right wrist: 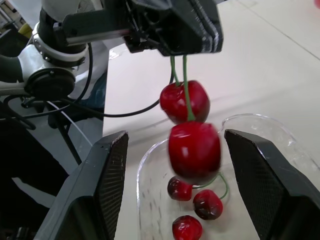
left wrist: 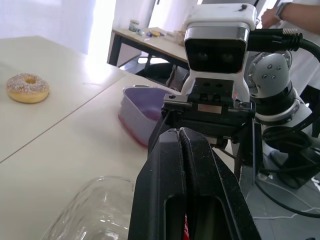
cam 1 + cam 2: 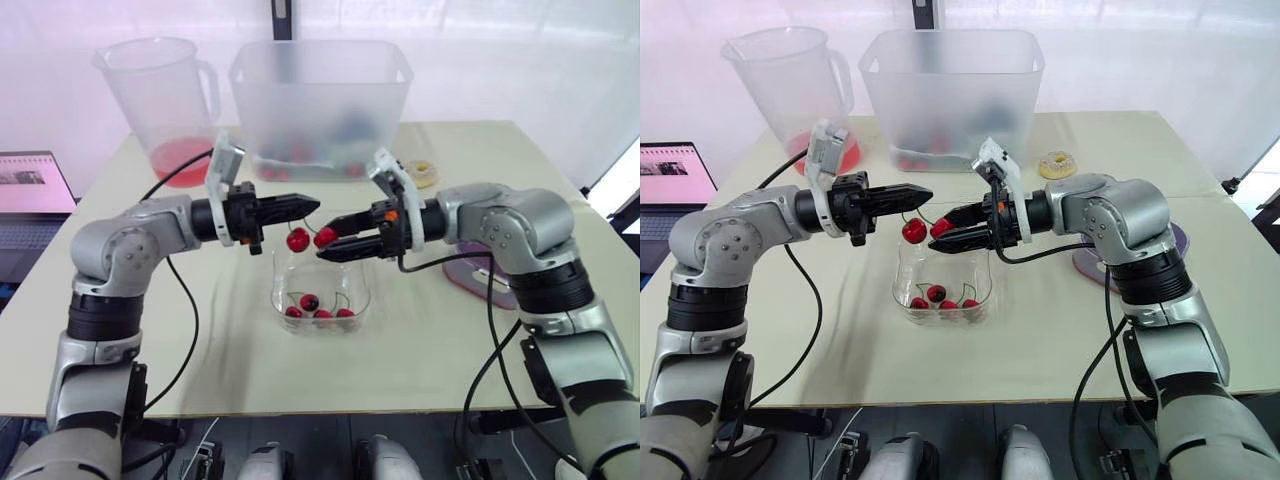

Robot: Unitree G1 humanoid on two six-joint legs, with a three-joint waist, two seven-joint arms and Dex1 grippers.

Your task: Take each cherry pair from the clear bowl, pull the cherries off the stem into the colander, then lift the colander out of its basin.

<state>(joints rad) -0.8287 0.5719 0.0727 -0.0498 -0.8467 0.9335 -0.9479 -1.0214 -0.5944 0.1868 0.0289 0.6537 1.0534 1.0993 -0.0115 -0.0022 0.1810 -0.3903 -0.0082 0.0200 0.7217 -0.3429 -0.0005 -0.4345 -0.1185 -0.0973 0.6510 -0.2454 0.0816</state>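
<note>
A cherry pair point(image 3: 297, 240) hangs by its green stems above the clear bowl point(image 3: 350, 292). My left gripper point(image 3: 310, 205) is shut on the stems, its fingers point(image 2: 180, 190) pressed together. My right gripper point(image 3: 325, 243) is open, with one finger on each side of the nearer cherry point(image 1: 194, 150) and a gap on both sides. Several more cherries point(image 3: 320, 313) lie in the bowl. At the back stands the frosted bin point(image 3: 320, 90); what is inside shows only dimly, with red cherries at its bottom.
A clear jug point(image 3: 165, 100) with red liquid stands at the back left. A donut point(image 3: 421, 172) lies right of the bin. The purple colander in its basin sits under my right forearm. A laptop point(image 3: 30, 195) is off the table's left edge.
</note>
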